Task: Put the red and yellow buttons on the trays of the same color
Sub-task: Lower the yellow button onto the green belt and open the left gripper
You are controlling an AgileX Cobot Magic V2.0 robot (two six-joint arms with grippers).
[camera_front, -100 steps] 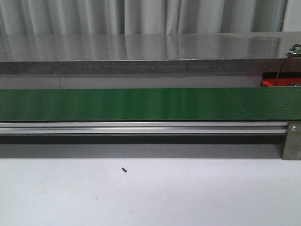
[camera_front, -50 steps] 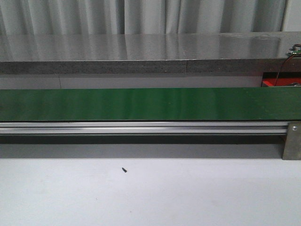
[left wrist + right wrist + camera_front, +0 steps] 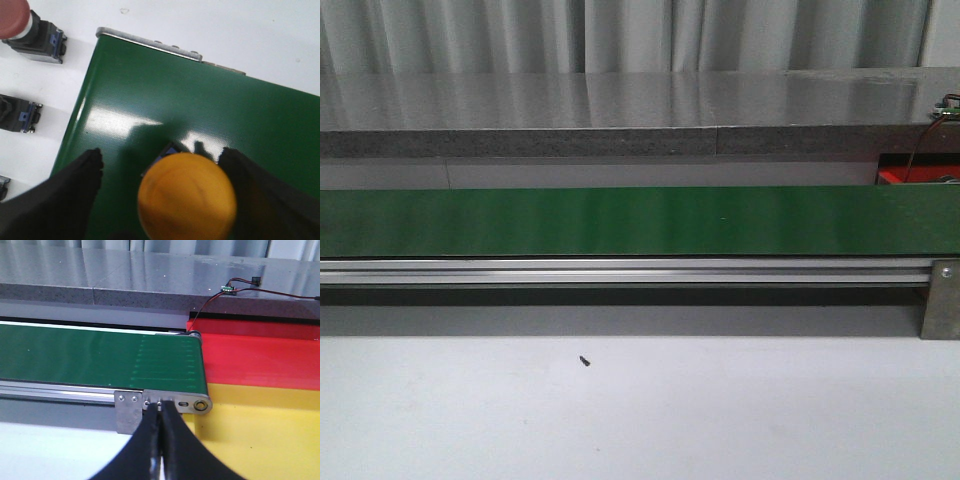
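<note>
Setting a yellow button on the green belt.
Left gripper is standing apart around it; right gripper is pressed together; front view is showing nothing changing.

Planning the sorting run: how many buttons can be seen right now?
4: a yellow button between the left gripper's fingers over the belt; beside the belt a red one, a second, and a third cut off by the frame. More may be hidden.
</note>
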